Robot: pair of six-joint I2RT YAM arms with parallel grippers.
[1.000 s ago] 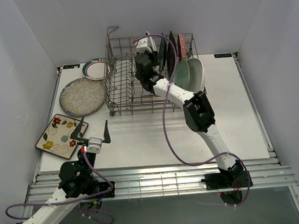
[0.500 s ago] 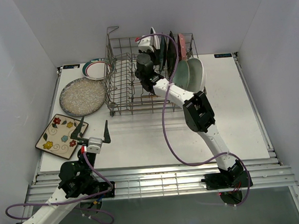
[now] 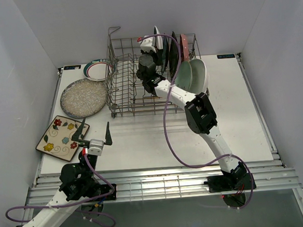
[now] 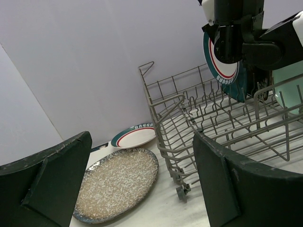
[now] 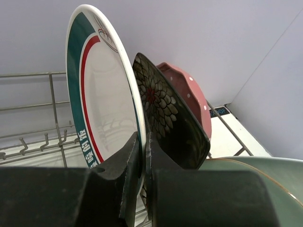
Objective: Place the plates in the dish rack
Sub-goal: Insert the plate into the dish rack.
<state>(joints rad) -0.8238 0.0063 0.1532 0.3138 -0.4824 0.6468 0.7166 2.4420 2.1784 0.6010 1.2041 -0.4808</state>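
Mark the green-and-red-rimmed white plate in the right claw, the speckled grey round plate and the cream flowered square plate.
Held green-and-red-rimmed white plate (image 5: 109,113): right wrist view, white face.
Speckled grey round plate (image 3: 84,97): top external view, centre.
Cream flowered square plate (image 3: 61,138): top external view, centre.

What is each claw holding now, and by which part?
The right claw pinches the green-and-red-rimmed plate by its rim; the left claw is open and holds nothing.

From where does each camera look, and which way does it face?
Top external: above and behind both arms, looking down on them and the dish rack.
Left wrist: low, facing the rack and speckled plate; open left gripper shows.
Right wrist: over the rack, facing the rimmed plate pinched by the right gripper.
Both wrist views share that plate.
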